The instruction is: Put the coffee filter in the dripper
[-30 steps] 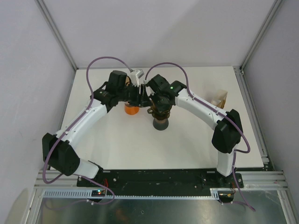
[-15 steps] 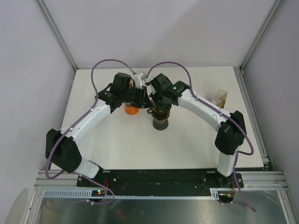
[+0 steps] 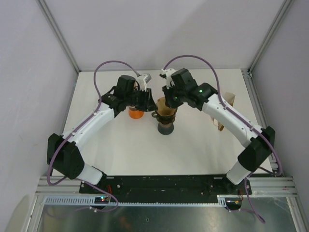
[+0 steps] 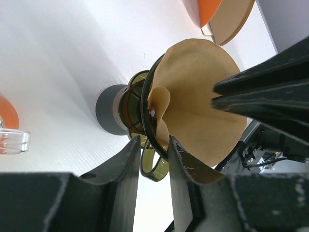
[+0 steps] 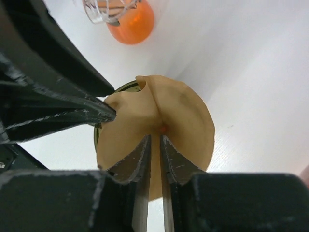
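The brown paper coffee filter (image 3: 166,111) sits opened in the olive glass dripper (image 3: 165,123), which stands on a dark base. The filter's edge is folded inward in the left wrist view (image 4: 203,96) and in the right wrist view (image 5: 166,108). My left gripper (image 3: 153,103) is at the dripper's left side. Its fingers (image 4: 152,145) are closed on the dripper's rim (image 4: 157,140), beside the ring handle. My right gripper (image 3: 169,99) hovers just above the filter. Its fingers (image 5: 155,137) are almost together with nothing between them.
An orange cup (image 3: 135,114) stands just left of the dripper, with a clear glass piece (image 5: 104,12) beside it. A wooden filter holder (image 3: 227,102) stands near the table's right edge. White walls enclose the table on three sides.
My right gripper has lifted off the dripper and now hangs over the filter in the dripper. My left arm has stayed at the dripper.
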